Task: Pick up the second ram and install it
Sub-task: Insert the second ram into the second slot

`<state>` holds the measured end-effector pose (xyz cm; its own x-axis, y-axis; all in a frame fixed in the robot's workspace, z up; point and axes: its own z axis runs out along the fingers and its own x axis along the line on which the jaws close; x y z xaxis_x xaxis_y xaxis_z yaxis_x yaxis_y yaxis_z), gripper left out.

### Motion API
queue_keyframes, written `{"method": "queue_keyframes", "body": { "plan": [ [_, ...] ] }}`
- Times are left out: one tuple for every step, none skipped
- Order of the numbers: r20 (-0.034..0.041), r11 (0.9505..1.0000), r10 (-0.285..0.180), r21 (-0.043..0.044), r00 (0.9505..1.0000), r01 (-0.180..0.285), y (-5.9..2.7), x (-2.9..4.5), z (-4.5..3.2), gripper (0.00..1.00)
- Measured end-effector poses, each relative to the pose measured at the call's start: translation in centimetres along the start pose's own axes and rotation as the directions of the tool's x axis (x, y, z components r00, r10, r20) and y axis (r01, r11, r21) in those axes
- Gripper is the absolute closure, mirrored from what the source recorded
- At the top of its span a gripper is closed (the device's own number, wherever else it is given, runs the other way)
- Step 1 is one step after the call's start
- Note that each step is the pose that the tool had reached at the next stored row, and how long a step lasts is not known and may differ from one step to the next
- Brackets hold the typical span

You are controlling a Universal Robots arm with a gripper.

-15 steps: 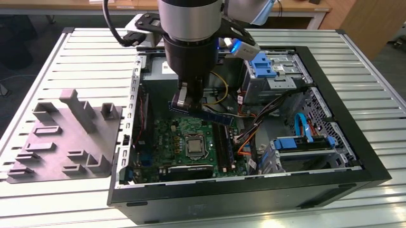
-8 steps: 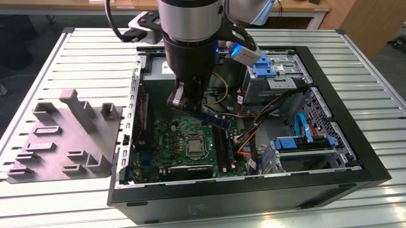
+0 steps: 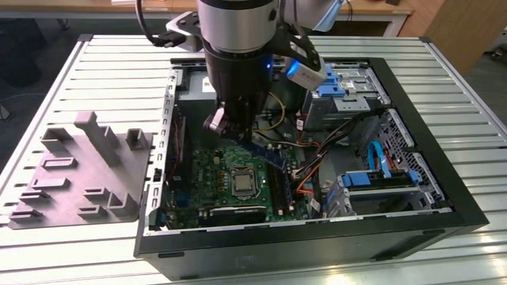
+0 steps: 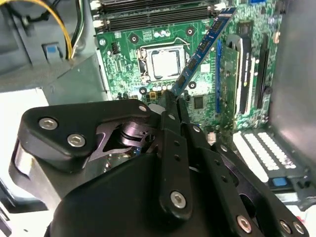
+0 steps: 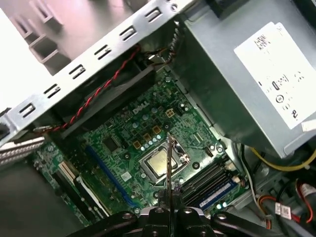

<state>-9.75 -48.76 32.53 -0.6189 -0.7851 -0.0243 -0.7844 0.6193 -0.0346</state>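
Note:
Over the green motherboard (image 3: pixel 230 175) inside the open computer case (image 3: pixel 301 237), my gripper (image 3: pixel 230 127) is shut on the second ram (image 3: pixel 265 153), a thin dark blue stick. The stick hangs tilted above the board, near the black memory slots (image 3: pixel 279 181). In the second wrist view the ram (image 4: pixel 205 44) runs slantwise out from the gripper (image 4: pixel 173 101), past the processor socket (image 4: pixel 165 61). Seen edge-on in the first wrist view, the ram (image 5: pixel 169 163) rises from the gripper (image 5: pixel 169 211), with the slots (image 5: pixel 205 180) just beside it. A blue stick (image 5: pixel 219 192) sits in one slot.
A gray moulded tray (image 3: pixel 79 172) lies on the slatted table at the exterior view's left. The power supply (image 5: pixel 256 74), yellow and orange cables (image 3: pixel 305 178), a blue drive bay (image 3: pixel 380 181) and an upright expansion card (image 4: pixel 229 79) crowd around the board inside the case walls.

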Motion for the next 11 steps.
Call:
{"method": "queue_keyframes", "body": {
  "plan": [
    [-0.0006,0.9998,0.018,0.0005,0.9998,-0.018,0.00,0.00,0.01,0.87],
    [-0.0012,0.9994,0.036,0.0009,0.9994,-0.036,0.00,0.00,0.02,0.87],
    [-0.0018,0.9985,0.054,0.0013,0.9985,-0.054,0.00,0.00,0.03,0.87],
    [-0.0024,0.9974,0.072,0.0019,0.9974,-0.072,0.00,0.00,0.03,0.87],
    [-0.0030,0.9960,0.090,0.0023,0.9960,-0.090,0.00,0.00,0.04,0.87],
    [-0.0036,0.9942,0.108,0.0028,0.9942,-0.108,0.00,0.00,0.05,0.87],
    [-0.0041,0.9921,0.125,0.0033,0.9921,-0.125,0.00,0.00,0.06,0.87],
    [-0.0047,0.9895,0.144,0.0039,0.9895,-0.144,0.00,0.00,0.07,0.87],
    [-0.0053,0.9868,0.162,0.0044,0.9867,-0.162,0.00,0.00,0.08,0.87],
    [-0.0059,0.9836,0.180,0.0050,0.9836,-0.180,0.00,0.00,0.08,0.87],
    [-0.0064,0.9802,0.198,0.0055,0.9802,-0.198,0.00,0.00,0.09,0.87]
  ]
}}
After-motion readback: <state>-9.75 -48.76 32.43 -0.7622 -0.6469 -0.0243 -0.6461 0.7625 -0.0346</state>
